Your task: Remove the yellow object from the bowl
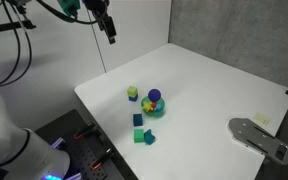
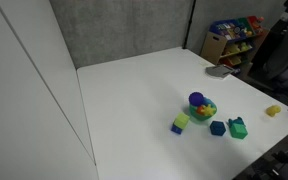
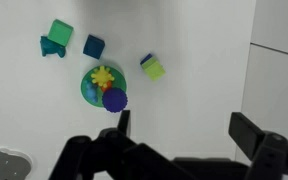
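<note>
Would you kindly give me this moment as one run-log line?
gripper open, raised clear | yellow object in bowl | purple ball on bowl

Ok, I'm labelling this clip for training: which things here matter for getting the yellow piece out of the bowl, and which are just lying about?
Part of the job:
yellow object, lying in the bowl
bowl
gripper, open, above the table

Just lying about:
purple ball, at the bowl's rim
yellow-green block
blue block
green block
grey object near the table edge
</note>
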Motion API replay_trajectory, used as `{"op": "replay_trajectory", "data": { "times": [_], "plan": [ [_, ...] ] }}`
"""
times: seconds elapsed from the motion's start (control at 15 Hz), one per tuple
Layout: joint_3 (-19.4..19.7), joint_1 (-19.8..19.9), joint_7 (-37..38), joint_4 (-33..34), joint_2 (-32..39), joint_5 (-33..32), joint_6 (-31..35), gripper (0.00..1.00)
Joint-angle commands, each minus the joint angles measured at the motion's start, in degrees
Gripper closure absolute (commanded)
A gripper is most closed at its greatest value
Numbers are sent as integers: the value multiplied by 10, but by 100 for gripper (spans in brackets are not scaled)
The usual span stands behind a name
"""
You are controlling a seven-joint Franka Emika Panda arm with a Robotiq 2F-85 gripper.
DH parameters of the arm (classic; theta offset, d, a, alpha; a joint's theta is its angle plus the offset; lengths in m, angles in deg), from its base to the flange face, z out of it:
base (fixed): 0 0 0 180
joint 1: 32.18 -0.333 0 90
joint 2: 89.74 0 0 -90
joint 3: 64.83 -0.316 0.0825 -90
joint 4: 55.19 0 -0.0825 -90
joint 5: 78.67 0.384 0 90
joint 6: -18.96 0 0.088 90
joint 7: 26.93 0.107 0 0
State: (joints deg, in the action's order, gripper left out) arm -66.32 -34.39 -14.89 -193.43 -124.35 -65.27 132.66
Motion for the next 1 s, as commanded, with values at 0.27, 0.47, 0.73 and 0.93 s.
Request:
{"op": "replay_trajectory", "data": {
  "times": [0.27,0.47,0.73,0.93],
  "plan": [
    [-9,9,3,4,3,-2,2,0],
    [-33,24,33,17,28,-29,25,0],
    [-64,43,88,32,73,-78,66,0],
    [-82,57,134,45,114,-129,90,0]
  ]
}}
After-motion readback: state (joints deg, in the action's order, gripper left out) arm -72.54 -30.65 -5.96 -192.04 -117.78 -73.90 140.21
